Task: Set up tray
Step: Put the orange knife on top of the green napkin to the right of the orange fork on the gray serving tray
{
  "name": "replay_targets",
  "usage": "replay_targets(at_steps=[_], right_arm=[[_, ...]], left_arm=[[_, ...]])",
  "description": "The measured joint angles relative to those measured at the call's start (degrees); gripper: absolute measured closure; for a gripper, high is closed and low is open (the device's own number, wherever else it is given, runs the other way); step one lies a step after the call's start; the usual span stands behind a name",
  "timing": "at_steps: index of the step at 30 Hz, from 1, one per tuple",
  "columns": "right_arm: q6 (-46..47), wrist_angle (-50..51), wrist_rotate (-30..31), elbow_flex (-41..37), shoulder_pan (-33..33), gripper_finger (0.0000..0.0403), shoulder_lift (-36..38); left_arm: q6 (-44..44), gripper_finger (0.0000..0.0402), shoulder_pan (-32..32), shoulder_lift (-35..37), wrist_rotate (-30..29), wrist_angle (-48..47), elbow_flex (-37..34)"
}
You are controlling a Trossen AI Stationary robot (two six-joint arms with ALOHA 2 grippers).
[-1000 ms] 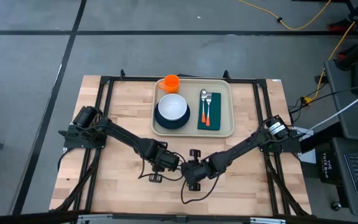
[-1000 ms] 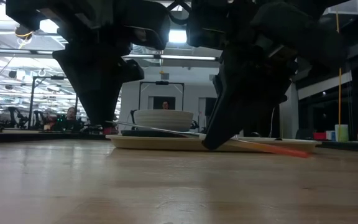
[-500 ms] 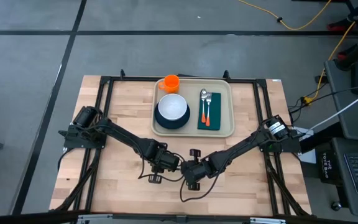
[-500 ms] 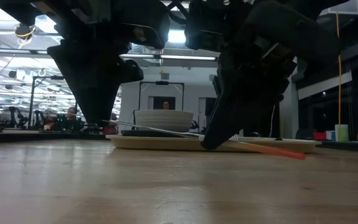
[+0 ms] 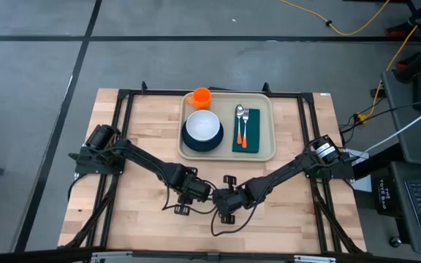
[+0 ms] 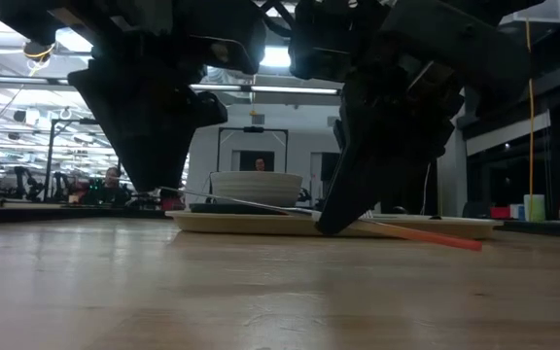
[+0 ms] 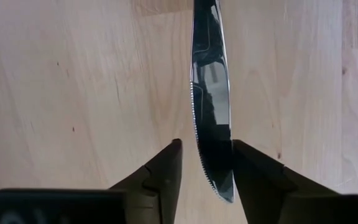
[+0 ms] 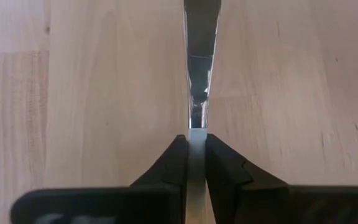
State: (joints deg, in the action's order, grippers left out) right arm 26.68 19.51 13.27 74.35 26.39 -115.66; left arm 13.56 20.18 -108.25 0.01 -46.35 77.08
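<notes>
The beige tray (image 5: 269,153) lies at the table's far middle. It holds a dark teal plate (image 5: 190,143) with a white bowl (image 5: 203,125), an orange cup (image 5: 200,96), and a green napkin (image 5: 251,142) with a spoon and a fork. Near the table's front middle, my right gripper (image 5: 225,199) is shut on a knife (image 7: 210,93). My left gripper (image 5: 196,191) is open, with its fingers on either side of the blade's tip end (image 7: 224,186). The knife's orange handle (image 6: 431,234) sticks out beyond my right gripper. My right gripper pinches the knife's metal part (image 8: 196,134) between its two fingers, with the blade running away along the fingers' line. In the low view the knife slants, its blade end (image 6: 178,192) higher and its orange handle end lower. My left gripper has the blade close against one finger (image 7: 253,177); I cannot tell whether they touch.
Bare wooden tabletop (image 5: 145,131) lies to the left and right of the tray and around both grippers. A black frame (image 5: 123,98) runs along the table's edges. Cables and a laptop stand off the table at the right.
</notes>
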Motion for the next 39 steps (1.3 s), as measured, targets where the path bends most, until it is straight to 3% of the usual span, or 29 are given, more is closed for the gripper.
replay_targets(at_steps=[15, 18, 23, 26, 33, 39], right_arm=[[-0.1, 0.1, -1.3, 0.0, 0.1, 0.0362, 0.0], [0.0, 1.3, -1.3, 0.0, 0.1, 0.0362, 0.7], [1.4, 4.1, -0.9, 0.0, 0.1, 0.0362, 3.5], [1.4, 6.3, 2.1, 0.0, 0.4, 0.0362, 6.2], [3.5, 10.8, 8.0, -1.0, 1.3, 0.0362, 10.7], [6.5, 9.9, 9.7, -5.6, 1.2, 0.0362, 12.9]], left_arm=[[-2.4, 0.0258, 1.6, 3.4, 0.9, -4.0, 2.1], [-4.4, 0.0268, 2.5, 4.4, -0.3, -6.4, 2.1], [-7.7, 0.0312, 4.5, 8.1, -7.1, -7.3, 1.8], [-9.7, 0.0342, 4.9, 11.9, -7.8, -3.0, -2.1], [-10.5, 0.0395, 3.7, 24.7, -5.3, 17.3, -19.2], [-9.6, 0.0396, 3.2, 34.1, -9.0, 29.3, -30.3]])
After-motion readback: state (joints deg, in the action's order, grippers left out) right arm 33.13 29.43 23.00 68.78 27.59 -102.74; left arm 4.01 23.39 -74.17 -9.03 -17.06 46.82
